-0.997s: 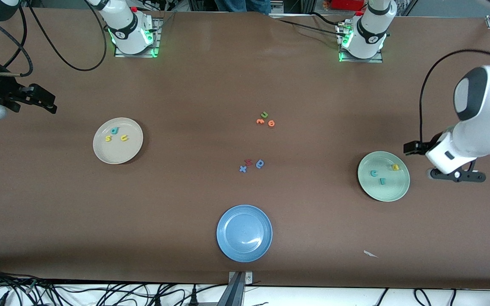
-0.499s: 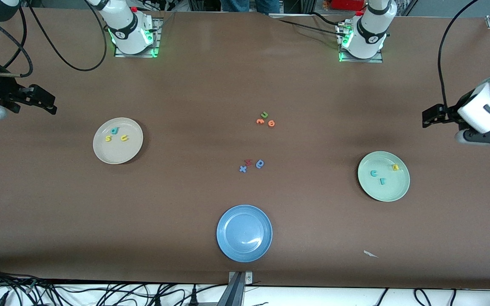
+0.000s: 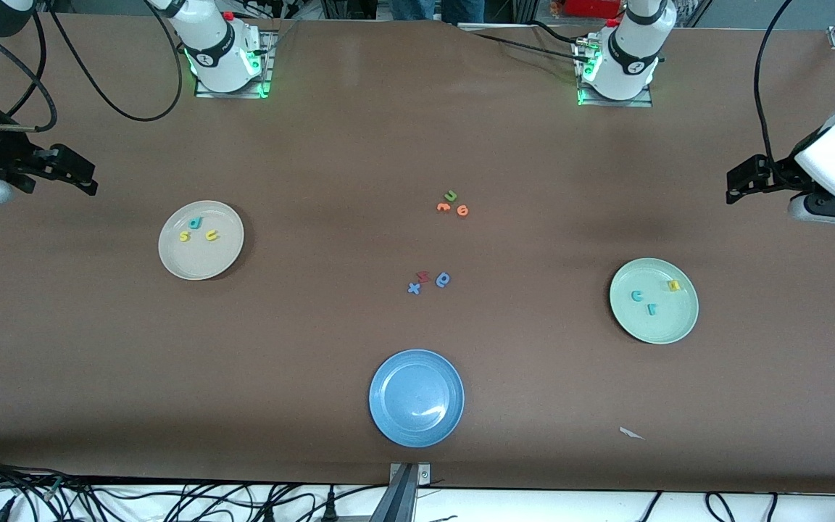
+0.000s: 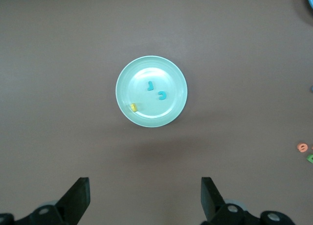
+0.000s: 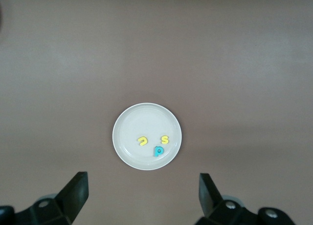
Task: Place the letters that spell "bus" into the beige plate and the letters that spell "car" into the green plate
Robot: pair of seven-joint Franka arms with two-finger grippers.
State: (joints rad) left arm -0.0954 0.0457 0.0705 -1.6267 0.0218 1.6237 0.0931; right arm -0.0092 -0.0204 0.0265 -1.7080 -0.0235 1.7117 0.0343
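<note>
The beige plate (image 3: pixel 196 264) holds a teal "d" (image 3: pixel 195 223), a yellow "s" (image 3: pixel 185 236) and a yellow "u" (image 3: pixel 211 235). In the green plate (image 3: pixel 667 322) lie a teal "c" (image 3: pixel 636 295), a teal "r" (image 3: pixel 652 309) and a yellow "a" (image 3: pixel 674 286). My left gripper (image 3: pixel 735 185) hangs open and empty over bare table at the left arm's end. In its wrist view the gripper (image 4: pixel 145 195) looks down on the green plate (image 4: pixel 146 68). My right gripper (image 3: pixel 88 180) waits open and empty at the right arm's end. Its wrist view shows the gripper (image 5: pixel 144 195) above the beige plate (image 5: pixel 142 120).
An empty blue plate (image 3: pixel 416 397) sits nearest the front camera. Mid-table lie two orange letters with a green "u" (image 3: pixel 451 196). Close by are a blue "x" (image 3: pixel 413 288), a red letter (image 3: pixel 423 276) and a blue rounded letter (image 3: pixel 443 279). A white scrap (image 3: pixel 631 433) lies near the front edge.
The left arm has lifted away from beside the green plate and drawn back toward its end of the table, its gripper staying open. The right arm has not moved.
</note>
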